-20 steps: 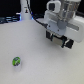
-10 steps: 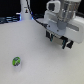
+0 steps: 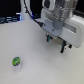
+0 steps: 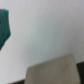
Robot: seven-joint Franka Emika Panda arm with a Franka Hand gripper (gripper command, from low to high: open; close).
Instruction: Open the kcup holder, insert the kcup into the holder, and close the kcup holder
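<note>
The kcup (image 3: 16, 61), a small round pod with a green top and pale rim, lies on the white table (image 3: 35, 55) at the exterior view's lower left. My gripper (image 3: 55, 43) hangs above the table at the exterior view's upper right, well apart from the kcup. Its two dark fingers (image 3: 63, 48) stand apart with nothing between them. The black kcup holder does not show in either view. The wrist view is blurred: it shows white surface, a teal-green shape (image 4: 4, 27) at one edge and a beige block (image 4: 52, 71).
Dark background and cables (image 3: 22, 17) lie beyond the table's far edge at the exterior view's upper left. The white arm body (image 3: 60, 15) fills the upper right.
</note>
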